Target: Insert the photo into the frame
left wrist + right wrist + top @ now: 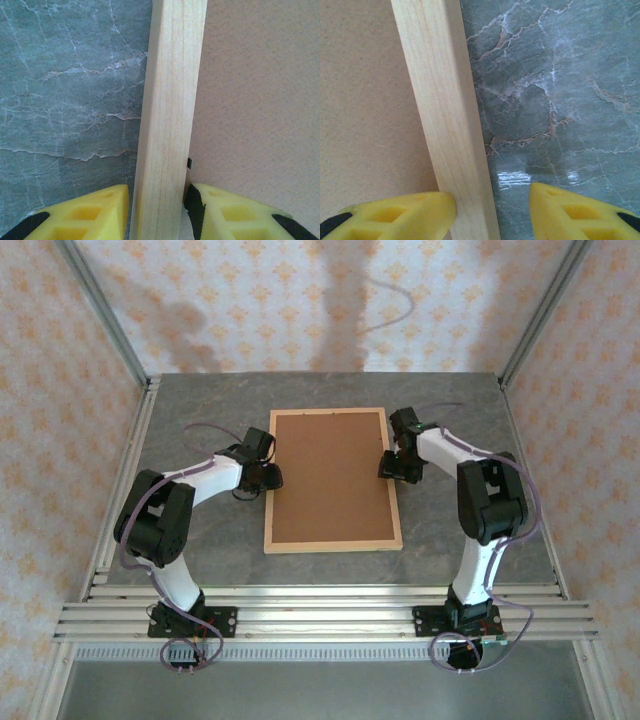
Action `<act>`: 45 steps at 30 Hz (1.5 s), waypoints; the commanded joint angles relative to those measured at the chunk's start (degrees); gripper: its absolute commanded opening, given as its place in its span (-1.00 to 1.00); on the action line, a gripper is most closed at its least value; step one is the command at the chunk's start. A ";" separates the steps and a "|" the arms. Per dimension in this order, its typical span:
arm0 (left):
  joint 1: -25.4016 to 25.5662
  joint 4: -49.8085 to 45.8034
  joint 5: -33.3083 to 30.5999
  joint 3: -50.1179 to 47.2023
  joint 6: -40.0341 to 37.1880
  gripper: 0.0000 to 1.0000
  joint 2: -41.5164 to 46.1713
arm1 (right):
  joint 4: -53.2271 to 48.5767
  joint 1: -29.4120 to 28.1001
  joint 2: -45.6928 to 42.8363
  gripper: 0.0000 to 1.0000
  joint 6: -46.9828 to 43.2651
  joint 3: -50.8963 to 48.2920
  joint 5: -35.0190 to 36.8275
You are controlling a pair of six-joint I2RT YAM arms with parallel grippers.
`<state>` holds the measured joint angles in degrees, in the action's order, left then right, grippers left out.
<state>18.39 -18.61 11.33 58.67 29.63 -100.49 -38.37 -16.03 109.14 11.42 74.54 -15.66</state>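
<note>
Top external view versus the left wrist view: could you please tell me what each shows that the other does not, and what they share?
Top external: the whole frame lying back-up, with the left gripper and right gripper at its long sides. Left wrist: the yellow fingers close against both sides of one rail, and a small dark tab at the rail's inner edge. Shared: light wood rail, brown backing board, grey marbled table.
</note>
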 commanded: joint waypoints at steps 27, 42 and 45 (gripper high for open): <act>0.69 -3.78 -2.27 -1.27 0.35 -0.15 0.85 | -2.19 -2.42 -4.41 0.07 2.26 -1.47 3.06; -0.11 -5.92 -3.24 0.30 -1.06 -0.19 1.62 | -7.58 0.13 -16.76 0.07 1.97 -10.45 2.32; -0.11 -5.65 -3.17 0.03 -1.14 -0.26 1.23 | -8.18 0.13 -19.31 0.06 2.75 -14.23 1.74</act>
<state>18.37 -20.14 9.61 58.46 29.89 -99.33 -43.31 -15.70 92.68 13.10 62.54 -14.48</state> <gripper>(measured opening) 0.379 0.532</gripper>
